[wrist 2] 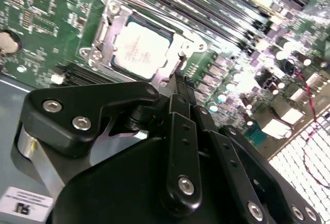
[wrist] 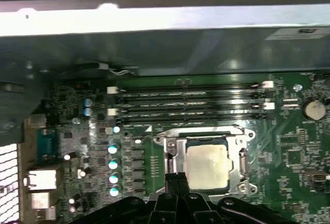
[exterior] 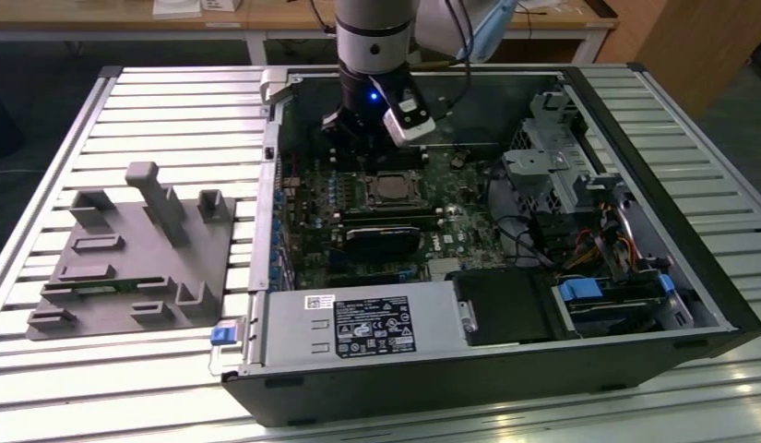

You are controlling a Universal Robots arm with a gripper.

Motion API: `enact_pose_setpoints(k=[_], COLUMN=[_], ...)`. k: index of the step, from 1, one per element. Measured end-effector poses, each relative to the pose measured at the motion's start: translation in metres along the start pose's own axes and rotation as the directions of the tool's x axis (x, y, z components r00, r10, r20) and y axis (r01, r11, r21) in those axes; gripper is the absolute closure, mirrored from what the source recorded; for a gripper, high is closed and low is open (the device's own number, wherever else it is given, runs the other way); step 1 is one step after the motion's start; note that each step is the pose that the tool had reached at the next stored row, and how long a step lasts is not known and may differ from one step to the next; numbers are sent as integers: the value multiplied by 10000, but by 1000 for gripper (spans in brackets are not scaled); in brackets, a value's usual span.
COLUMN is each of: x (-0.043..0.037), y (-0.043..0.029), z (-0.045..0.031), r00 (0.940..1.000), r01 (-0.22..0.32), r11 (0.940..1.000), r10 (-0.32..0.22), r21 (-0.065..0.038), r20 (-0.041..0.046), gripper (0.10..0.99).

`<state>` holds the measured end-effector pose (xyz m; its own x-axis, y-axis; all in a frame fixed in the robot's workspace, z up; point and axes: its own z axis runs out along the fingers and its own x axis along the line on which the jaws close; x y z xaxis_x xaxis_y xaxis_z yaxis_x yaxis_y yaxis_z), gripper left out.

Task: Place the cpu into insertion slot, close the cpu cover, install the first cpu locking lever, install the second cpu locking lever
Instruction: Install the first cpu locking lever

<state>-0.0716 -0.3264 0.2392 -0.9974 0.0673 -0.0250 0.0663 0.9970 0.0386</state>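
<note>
A slatted metal surface (exterior: 134,101) carries an open computer case (exterior: 675,314) with its motherboard (exterior: 460,198) exposed. The cpu (wrist: 207,166) lies in its socket, framed by the cpu cover (wrist: 242,149) lying flat over it. The gripper (wrist: 175,178), jaws drawn narrowly together, hangs just beside the cover's edge.

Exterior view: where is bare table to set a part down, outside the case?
Bare slats above the grey fixture at the exterior view's left; more below it, and a strip past the case at that view's right. Inside the case is crowded: board, cables, gripper by the cpu.
</note>
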Motion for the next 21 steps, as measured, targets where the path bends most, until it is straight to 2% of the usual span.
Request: enact_pose_setpoints(k=[7,9,10,11,13,17,19,21], x=[174,211,225,235,253,267,269,269], y=[-12,-14,-16,-17,-21,-23,-23,-22], z=[-5,-6,-6,-6,-7,-19,-31,-53], r00=[10000,10000,10000,10000,10000,10000,10000,10000], r01=[2,0,-3,-4,-12,-19,-27,-32], r11=[10000,10000,9999,9997,9985,9966,9946,9930], r10=[-2,0,3,5,13,21,28,32], r21=[-3,-61,-138,-256,-543,-822,-1035,-1183], r20=[57,60,56,50,35,23,9,-2], gripper=[980,980,980,980,980,980,980,980])
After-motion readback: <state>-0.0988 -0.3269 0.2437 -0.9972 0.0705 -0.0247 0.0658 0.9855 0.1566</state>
